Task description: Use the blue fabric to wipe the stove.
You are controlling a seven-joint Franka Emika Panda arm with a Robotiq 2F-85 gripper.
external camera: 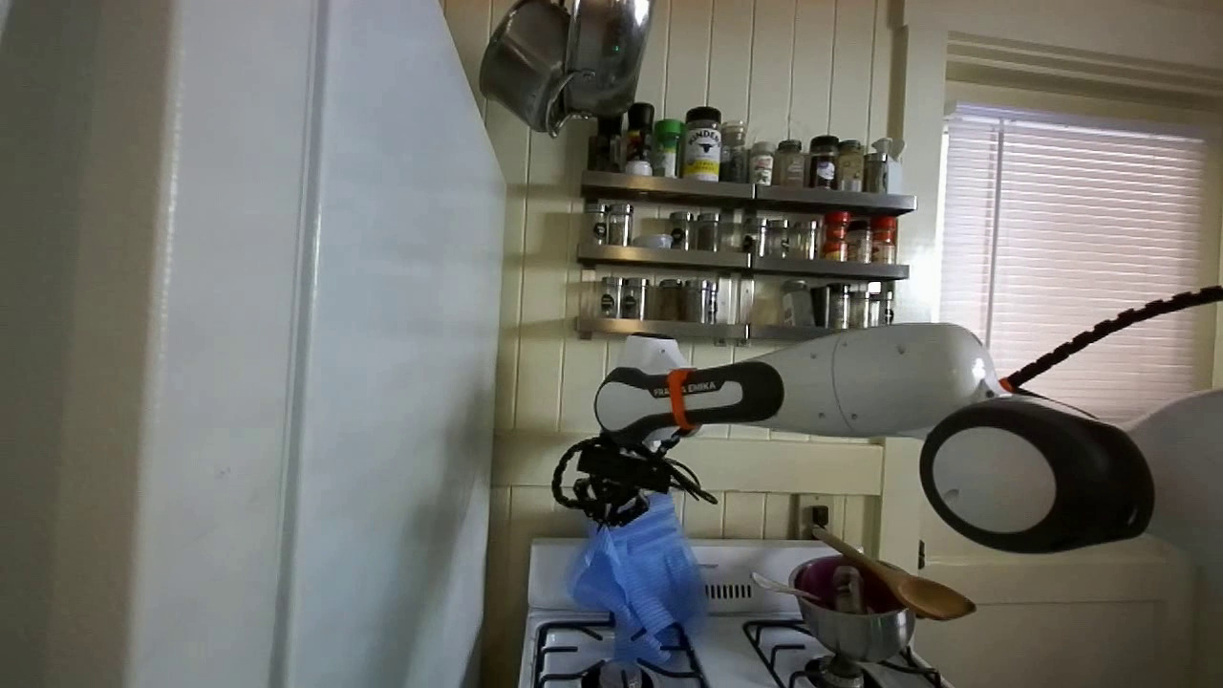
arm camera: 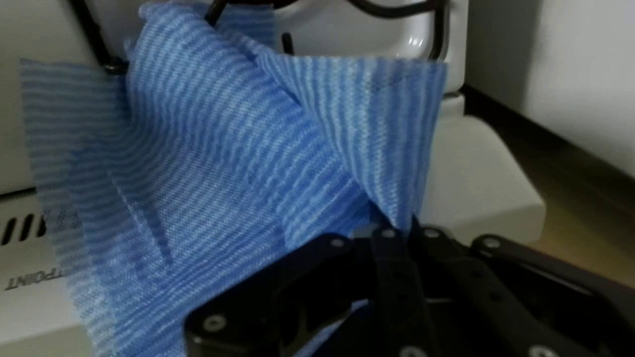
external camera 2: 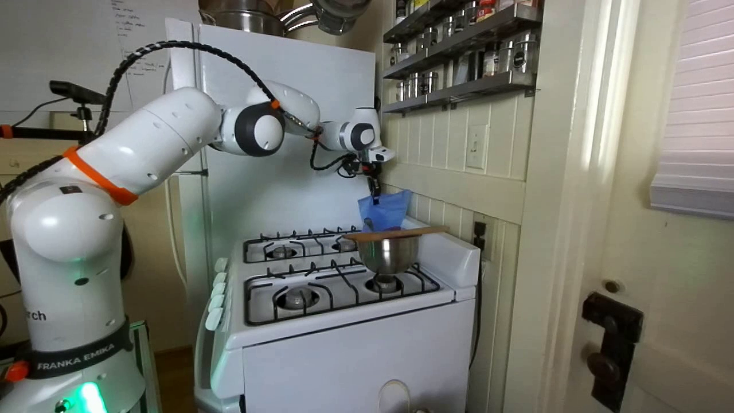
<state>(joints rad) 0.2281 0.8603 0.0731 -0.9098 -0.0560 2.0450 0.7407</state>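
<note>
Fingers [arm camera: 397, 270] pinch blue fabric [arm camera: 233, 163]; both exterior views alone show a bowl [external camera 2: 389, 256].

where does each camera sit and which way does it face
In an exterior view: across the stove from the fridge, facing it; arm shows from base to gripper.
In an exterior view: beside the fridge, facing the spice shelves; arm shows without its base.
Wrist view: on the wrist, facing down at the blue fabric; only the gripper shows.
Both exterior views share the stove and spice shelves.
</note>
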